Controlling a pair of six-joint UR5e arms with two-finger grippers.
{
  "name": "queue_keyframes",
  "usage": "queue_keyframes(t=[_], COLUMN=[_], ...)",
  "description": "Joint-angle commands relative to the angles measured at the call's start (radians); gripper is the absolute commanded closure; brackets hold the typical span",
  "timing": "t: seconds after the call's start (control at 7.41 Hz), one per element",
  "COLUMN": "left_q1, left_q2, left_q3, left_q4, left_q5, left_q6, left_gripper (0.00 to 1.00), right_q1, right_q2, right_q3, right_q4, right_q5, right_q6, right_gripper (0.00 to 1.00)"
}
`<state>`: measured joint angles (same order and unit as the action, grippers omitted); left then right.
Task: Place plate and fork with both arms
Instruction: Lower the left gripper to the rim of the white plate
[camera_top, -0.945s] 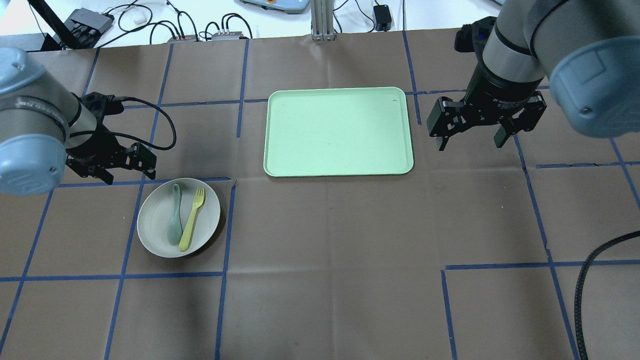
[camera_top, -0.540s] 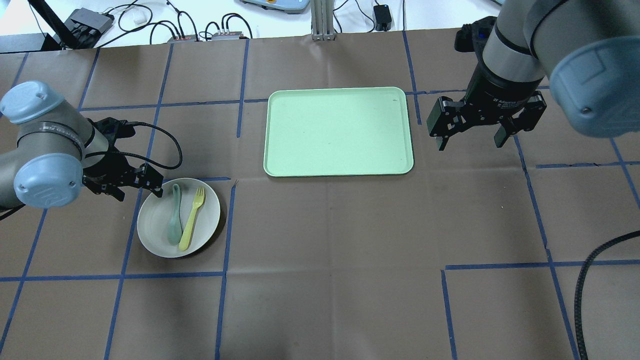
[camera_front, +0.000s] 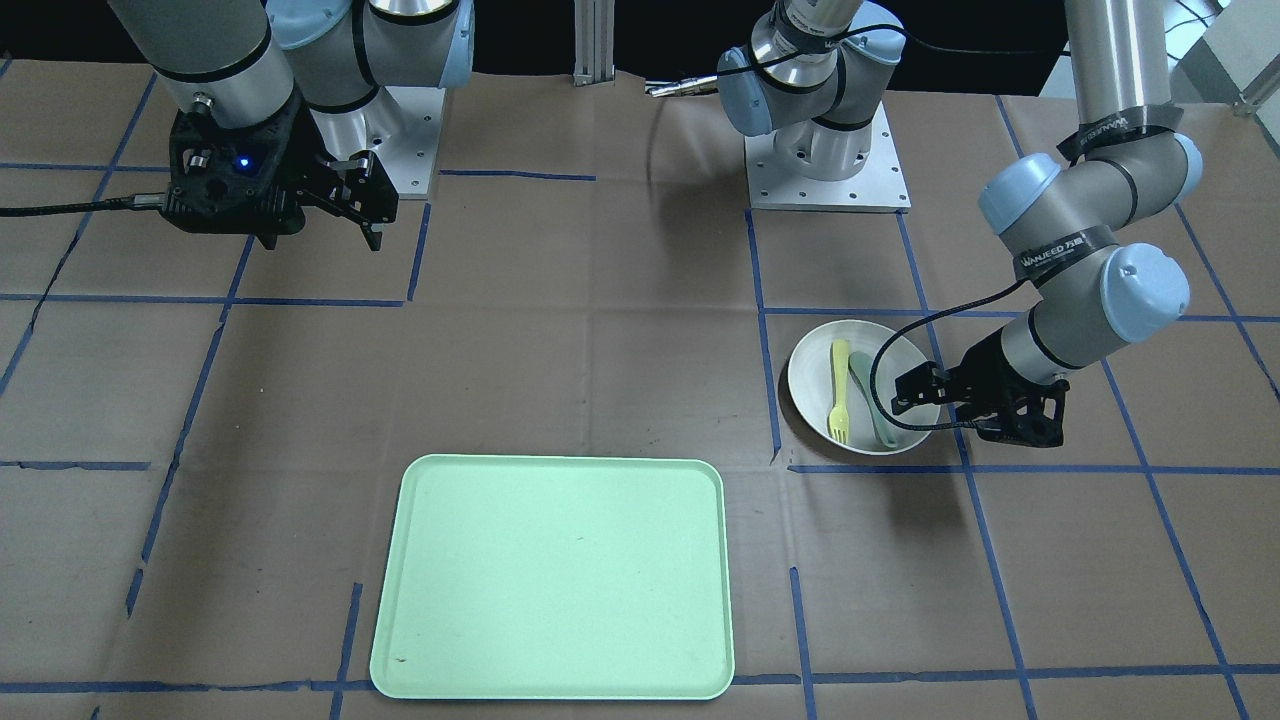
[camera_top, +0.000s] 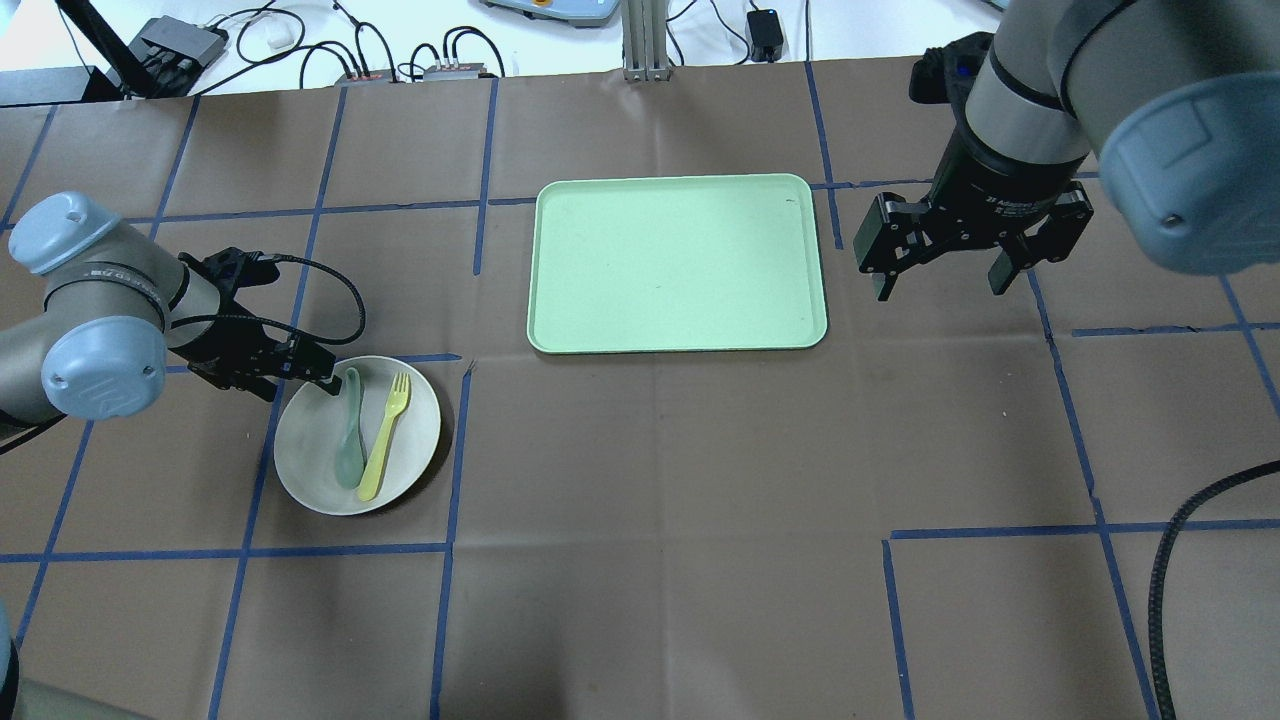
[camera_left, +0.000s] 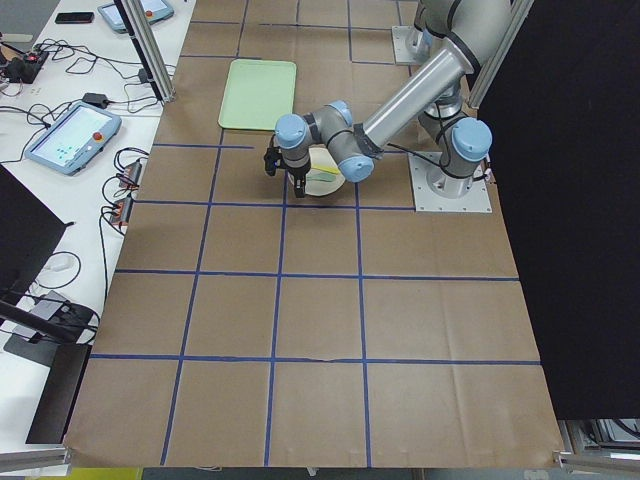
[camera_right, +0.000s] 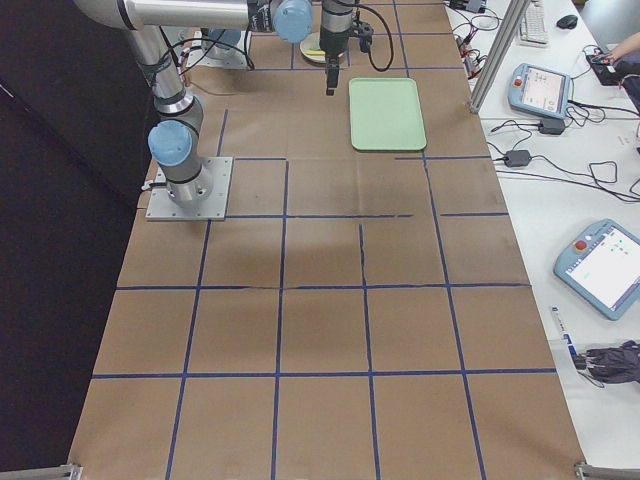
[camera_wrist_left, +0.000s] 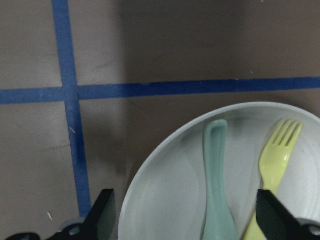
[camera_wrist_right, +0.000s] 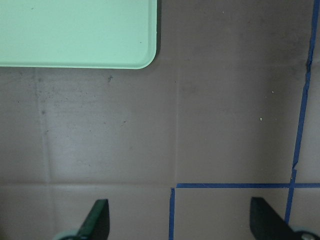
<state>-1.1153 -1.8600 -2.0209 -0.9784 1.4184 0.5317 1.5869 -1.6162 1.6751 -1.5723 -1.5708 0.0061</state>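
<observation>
Over the far-left rim of the round off-white shallow plate (camera_top: 310, 455), my left claw (camera_top: 297, 378) hangs with jaws spread wide, gripping nothing. On the plate lie the slim pale-yellow plastic fork (camera_top: 385, 440) and, just left of it, a grey-green spoon (camera_top: 348, 440). My right claw (camera_top: 940, 285) hovers agape and empty right of the rectangular mint-green tray (camera_top: 675, 262).

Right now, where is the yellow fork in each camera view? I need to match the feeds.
Exterior front-facing: fork right of centre, on the plate, tines toward the bottom edge.
Overhead exterior: lower left, tines pointing up.
Exterior left: too small to tell apart on the plate, above centre.
Exterior right: too small to tell.
Left wrist-mounted: lower right.
Right wrist-mounted: not in it.
Shared landmark: the grey-green spoon beside it on the plate.
</observation>
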Motion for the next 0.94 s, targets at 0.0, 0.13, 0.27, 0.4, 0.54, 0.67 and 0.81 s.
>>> queue_keyframes(t=[0.0, 0.13, 0.27, 0.4, 0.54, 0.67, 0.81], left_q1=[0.014, 0.029, 0.058, 0.061, 0.061, 0.061, 0.063], left_q2=[-0.016, -0.018, -0.024, -0.024, -0.022, -0.015, -0.018], left_q3=[-0.001, -0.005, -0.013, -0.016, -0.019, -0.016, -0.015], left_q4=[0.049, 0.049, 0.046, 0.034, 0.017, -0.032, -0.049], left_q5=[0.002, -0.015, -0.03, -0.026, -0.021, -0.019, -0.015], left_q6=[0.048, 0.065, 0.123, 0.129, 0.131, 0.131, 0.131], left_gripper=[0.0, 0.0, 0.0, 0.0, 0.0, 0.04, 0.18], right_q1=[0.001, -0.001, 0.001, 0.001, 0.001, 0.001, 0.001], right_q2=[-0.001, -0.001, -0.001, -0.001, -0.001, 0.001, -0.001], right_q3=[0.0, 0.0, 0.0, 0.0, 0.0, 0.0, 0.0], right_q4=[0.0, 0.0, 0.0, 0.0, 0.0, 0.0, 0.0], right_q5=[0.0, 0.0, 0.0, 0.0, 0.0, 0.0, 0.0], right_q6=[0.0, 0.0, 0.0, 0.0, 0.0, 0.0, 0.0], right_gripper=[0.0, 0.0, 0.0, 0.0, 0.0, 0.0, 0.0])
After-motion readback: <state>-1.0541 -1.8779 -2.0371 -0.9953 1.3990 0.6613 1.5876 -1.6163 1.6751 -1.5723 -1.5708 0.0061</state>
